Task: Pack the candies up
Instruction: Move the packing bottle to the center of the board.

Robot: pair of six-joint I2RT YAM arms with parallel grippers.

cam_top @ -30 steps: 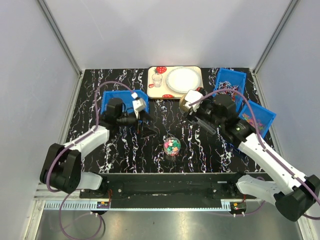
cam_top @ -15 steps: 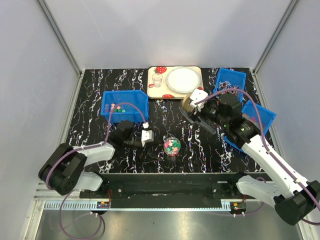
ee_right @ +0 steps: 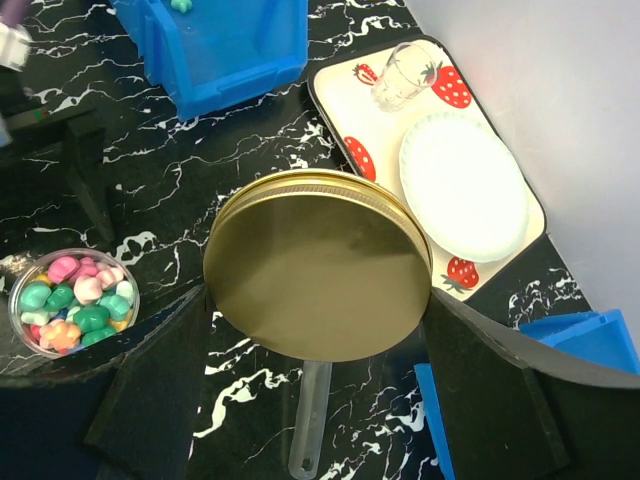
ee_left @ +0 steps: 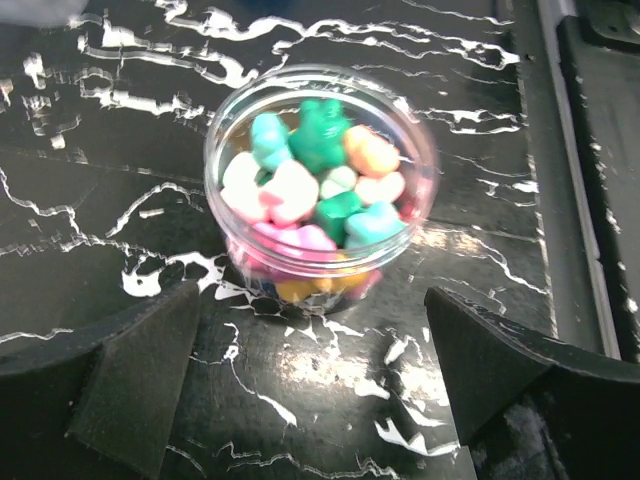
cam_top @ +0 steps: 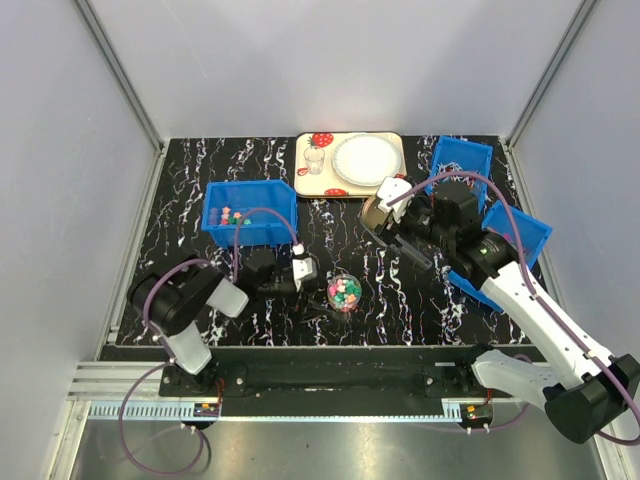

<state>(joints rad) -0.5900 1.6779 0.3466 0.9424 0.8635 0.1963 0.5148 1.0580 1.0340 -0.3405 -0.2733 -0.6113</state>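
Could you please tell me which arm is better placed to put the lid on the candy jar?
Right. The right tool holds the gold lid near the open jar of candies. The left tool is open and empty, low beside the jar, probably better for steadying it.

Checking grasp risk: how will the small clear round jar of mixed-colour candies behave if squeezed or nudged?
The small clear round jar looks thin-walled, so it may flex. Open-topped and heaped with mixed-colour candies, it would probably spill if tipped.

3 bins (cam_top: 215, 232), 1 tray (cam_top: 305, 183), 1 plate (cam_top: 365, 158), 1 glass (ee_right: 398, 78), 1 lid (ee_right: 318, 265), 1 jar (ee_left: 212, 165) w/ candies (ee_left: 320, 135).
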